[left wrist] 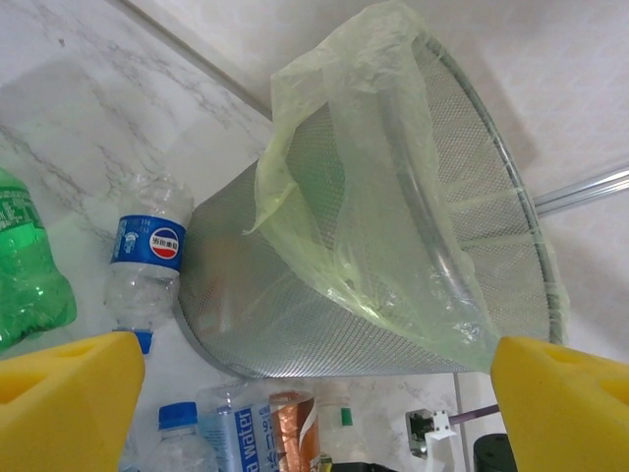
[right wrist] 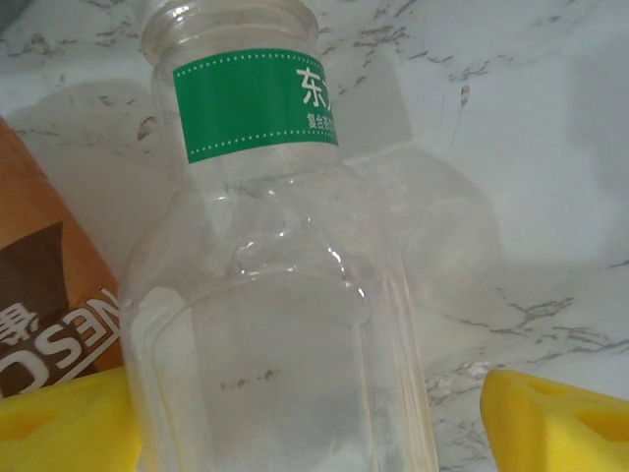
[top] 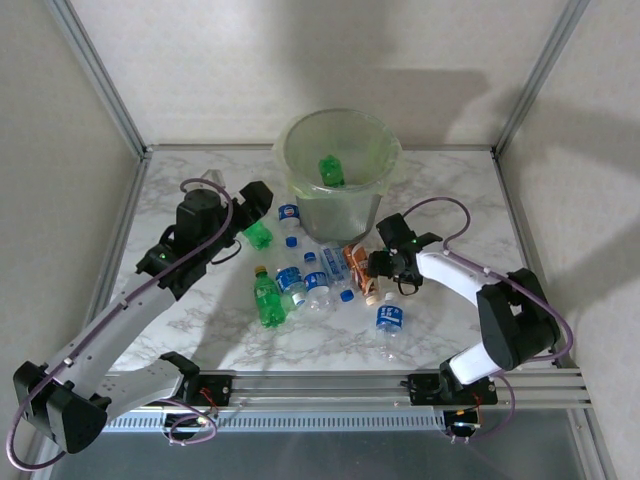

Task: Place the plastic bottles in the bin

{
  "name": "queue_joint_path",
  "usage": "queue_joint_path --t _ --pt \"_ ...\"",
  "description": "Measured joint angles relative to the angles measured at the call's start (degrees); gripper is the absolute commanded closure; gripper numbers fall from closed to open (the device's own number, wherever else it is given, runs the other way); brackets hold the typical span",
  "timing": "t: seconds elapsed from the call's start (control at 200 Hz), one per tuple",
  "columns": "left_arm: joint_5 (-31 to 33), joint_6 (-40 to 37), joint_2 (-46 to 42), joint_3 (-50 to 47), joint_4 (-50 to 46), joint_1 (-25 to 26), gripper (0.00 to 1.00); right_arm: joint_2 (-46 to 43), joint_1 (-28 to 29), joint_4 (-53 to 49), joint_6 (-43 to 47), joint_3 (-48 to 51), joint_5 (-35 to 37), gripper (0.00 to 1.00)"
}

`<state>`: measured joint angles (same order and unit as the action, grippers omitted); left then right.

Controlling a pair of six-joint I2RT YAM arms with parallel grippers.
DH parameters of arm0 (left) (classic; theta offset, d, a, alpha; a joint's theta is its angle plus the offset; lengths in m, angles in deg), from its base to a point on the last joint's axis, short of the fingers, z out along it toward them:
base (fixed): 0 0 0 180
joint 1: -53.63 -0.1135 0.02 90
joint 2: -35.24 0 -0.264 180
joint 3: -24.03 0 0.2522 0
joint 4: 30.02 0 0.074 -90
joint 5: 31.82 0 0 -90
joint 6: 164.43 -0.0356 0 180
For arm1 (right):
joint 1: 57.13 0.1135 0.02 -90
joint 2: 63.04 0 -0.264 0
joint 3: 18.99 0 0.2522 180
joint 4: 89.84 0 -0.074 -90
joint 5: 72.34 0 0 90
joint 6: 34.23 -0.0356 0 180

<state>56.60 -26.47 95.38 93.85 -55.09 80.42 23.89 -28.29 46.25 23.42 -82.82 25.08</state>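
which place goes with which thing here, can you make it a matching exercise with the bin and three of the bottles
Things
1. bin
2. clear bottle with green label
3. green bottle with yellow cap
4. lone bottle with blue label

Places
a. inside the open right gripper
b. far middle of the table, with a green bottle inside it
c. alone, nearest the front edge
d. front left of the bottle cluster

Pairs: 1-b, 2-a, 3-d, 4-c
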Motion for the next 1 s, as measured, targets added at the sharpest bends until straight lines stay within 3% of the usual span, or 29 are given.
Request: queue_joint_path --t 0.411,0.616,1.001 --pt "-0.8 0.3 0.1 -0.7 0.3 -0.5 0.11 2.7 -0.1 1.3 0.0 0.0 0.0 0.23" --pt "-0.9 0.3 0.0 -1.4 0.4 -1.2 0.11 3.0 -0.1 1.7 -0.1 0.8 0.0 0.35" --pt "-1.6 1.0 0.0 -1.8 0.4 -1.8 0.11 -1.9 -0.1 0.9 -0.5 0.8 2.0 0.39"
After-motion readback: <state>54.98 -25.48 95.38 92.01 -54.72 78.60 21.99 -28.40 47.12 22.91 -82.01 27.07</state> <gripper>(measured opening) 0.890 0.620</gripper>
